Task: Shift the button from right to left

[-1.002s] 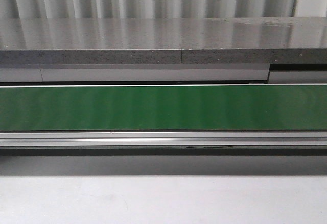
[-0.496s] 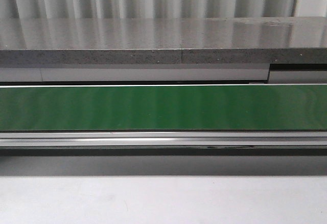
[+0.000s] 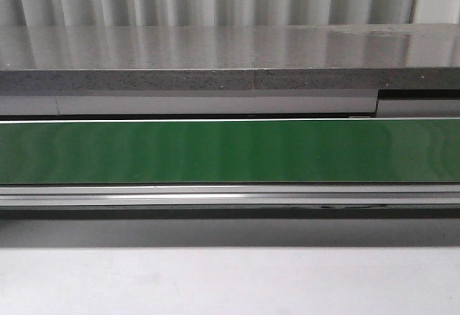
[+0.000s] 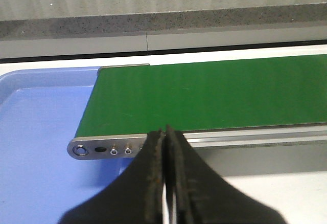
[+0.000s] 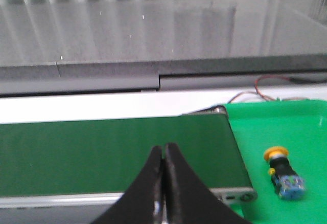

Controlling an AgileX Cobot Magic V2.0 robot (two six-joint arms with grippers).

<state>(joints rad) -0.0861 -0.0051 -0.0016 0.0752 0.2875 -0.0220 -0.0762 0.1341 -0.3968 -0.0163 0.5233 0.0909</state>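
Note:
The button [image 5: 284,172], with a yellow-orange head, black collar and blue-grey block, lies on its side on a green tray [image 5: 286,127], seen only in the right wrist view, beyond the end of the green belt [image 5: 112,150]. My right gripper [image 5: 164,149] is shut and empty, over the belt's near edge, apart from the button. My left gripper [image 4: 164,132] is shut and empty at the near rail of the belt [image 4: 214,93], close to its other end. Neither gripper nor the button shows in the front view.
A blue tray [image 4: 36,132] lies under and beyond the belt's end in the left wrist view. Red and white wires [image 5: 265,88] run behind the green tray. A grey stone shelf [image 3: 230,60] runs behind the belt [image 3: 230,149]; a pale table [image 3: 230,279] lies in front.

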